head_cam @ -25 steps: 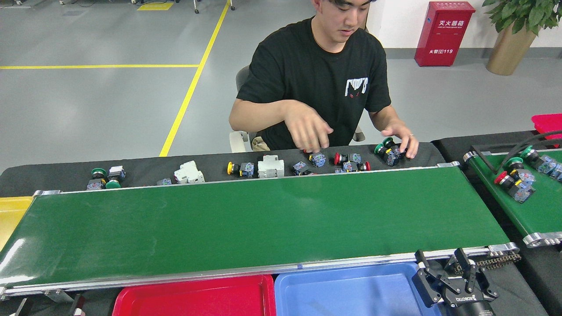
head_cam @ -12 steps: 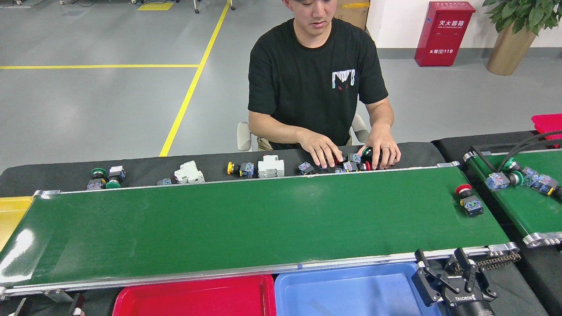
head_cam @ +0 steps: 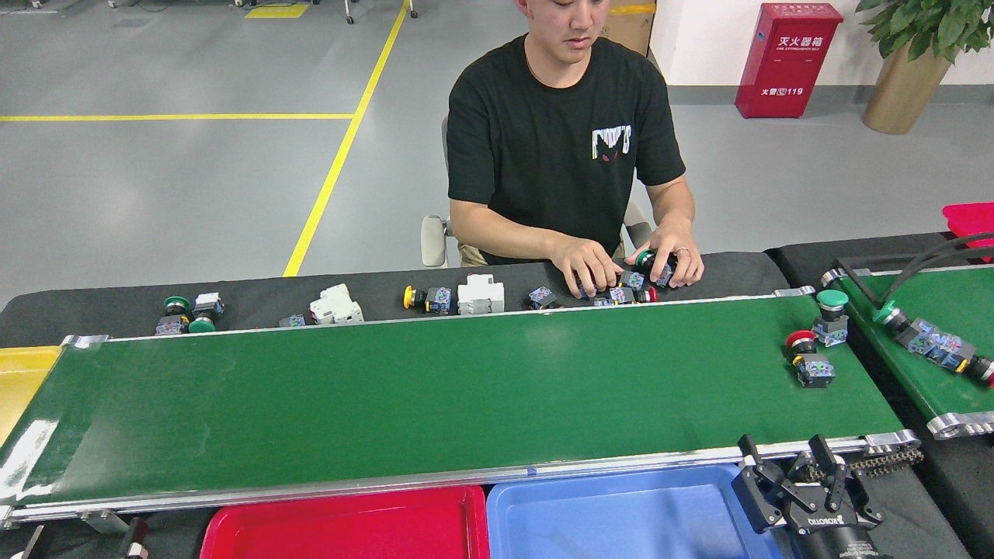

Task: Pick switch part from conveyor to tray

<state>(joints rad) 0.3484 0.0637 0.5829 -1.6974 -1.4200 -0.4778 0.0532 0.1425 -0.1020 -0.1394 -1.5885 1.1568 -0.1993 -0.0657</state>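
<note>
The conveyor (head_cam: 435, 396) is the long dark-green belt with silver rails running across the head view. Two switch parts lie on its right end: a red-capped one (head_cam: 808, 362) with a blue-grey block, and a green-capped one (head_cam: 831, 315) just behind it by the far rail. My right gripper (head_cam: 786, 460) hangs at the bottom right, over the corner of the blue tray (head_cam: 621, 512) and below the belt's near rail. It is open and holds nothing. It is well apart from both switch parts. My left gripper's fingertips show at the bottom left edge.
A red tray (head_cam: 342, 529) sits left of the blue one, and a yellow tray (head_cam: 19, 380) lies at the belt's left end. A person's hands (head_cam: 621, 268) handle switch parts on the black table behind the belt. A shorter green belt (head_cam: 932, 365) at right carries several more parts.
A red-capped switch part dropped from the side belt onto the conveyor and drifted left; a green-capped one followed. The person's hands came together over the parts. My right gripper stayed put.
</note>
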